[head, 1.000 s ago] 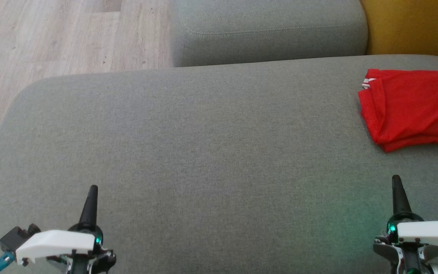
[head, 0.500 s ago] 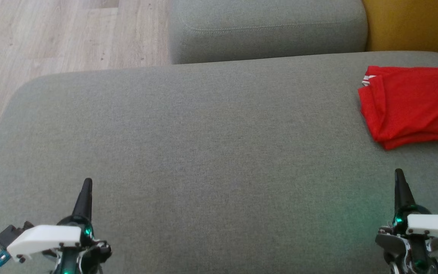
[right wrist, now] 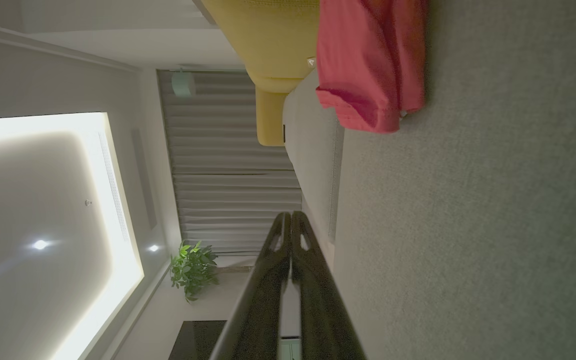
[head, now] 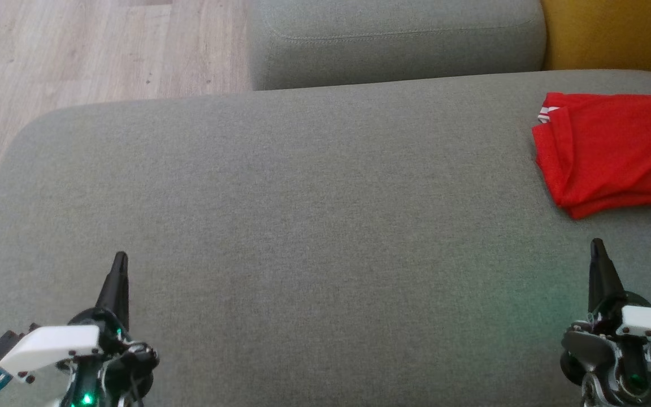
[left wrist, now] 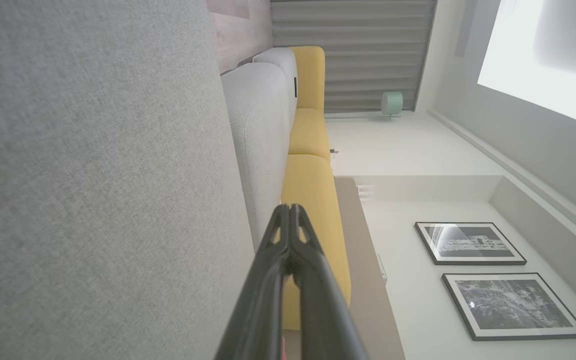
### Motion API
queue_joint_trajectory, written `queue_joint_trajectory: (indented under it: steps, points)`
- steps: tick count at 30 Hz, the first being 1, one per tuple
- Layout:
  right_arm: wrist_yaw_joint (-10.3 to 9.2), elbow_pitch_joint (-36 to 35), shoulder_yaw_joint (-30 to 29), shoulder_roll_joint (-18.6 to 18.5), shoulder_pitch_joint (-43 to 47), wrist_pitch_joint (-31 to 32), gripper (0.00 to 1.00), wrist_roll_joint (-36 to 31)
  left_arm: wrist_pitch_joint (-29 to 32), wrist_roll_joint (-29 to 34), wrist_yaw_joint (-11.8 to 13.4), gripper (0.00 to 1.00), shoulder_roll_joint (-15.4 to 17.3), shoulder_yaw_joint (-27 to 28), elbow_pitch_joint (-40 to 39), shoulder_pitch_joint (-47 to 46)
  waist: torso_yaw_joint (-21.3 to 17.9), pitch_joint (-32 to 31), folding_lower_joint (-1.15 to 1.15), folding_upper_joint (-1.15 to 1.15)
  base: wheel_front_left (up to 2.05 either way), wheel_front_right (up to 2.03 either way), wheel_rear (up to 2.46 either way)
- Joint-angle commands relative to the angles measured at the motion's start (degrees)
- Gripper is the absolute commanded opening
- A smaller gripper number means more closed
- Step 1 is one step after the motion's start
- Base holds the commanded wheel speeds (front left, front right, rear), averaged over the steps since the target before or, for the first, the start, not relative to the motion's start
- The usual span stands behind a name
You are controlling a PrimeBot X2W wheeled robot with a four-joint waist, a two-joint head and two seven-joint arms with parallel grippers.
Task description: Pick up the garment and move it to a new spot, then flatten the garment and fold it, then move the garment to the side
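The red garment lies folded in a neat stack at the far right of the grey sofa seat, its right side cut off by the frame edge; it shows too in the right wrist view. My right gripper sits near the front right, a short way in front of the garment and apart from it, fingers pressed together and holding nothing. At the front left my left gripper rests shut and empty too.
A grey cushion stands behind the seat, with a yellow cushion at the back right. Wooden floor shows beyond the seat's rounded left edge. The broad middle of the seat is bare fabric.
The whole head view has shifted, so the camera moved. Both grippers have drawn slightly higher and outward in the picture. The garment lies as before.
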Motion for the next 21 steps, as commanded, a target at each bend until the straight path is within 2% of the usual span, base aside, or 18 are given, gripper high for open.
queue_joint_trajectory:
  steps: [1,21]
  points:
    - [0.22,-1.73,0.95,-1.04,-3.11,0.63,0.0,1.69,0.63,-1.62,-0.52,0.0,0.92,2.51,-1.42,-3.66,-0.01,0.04,0.0,0.0,0.0,0.0,0.0]
    - [0.22,-1.62,0.43,-0.74,-3.37,1.23,0.0,2.31,1.3,-2.19,-0.6,0.0,0.56,3.23,-1.24,-3.93,-0.03,0.1,0.0,0.0,0.0,0.0,0.0]
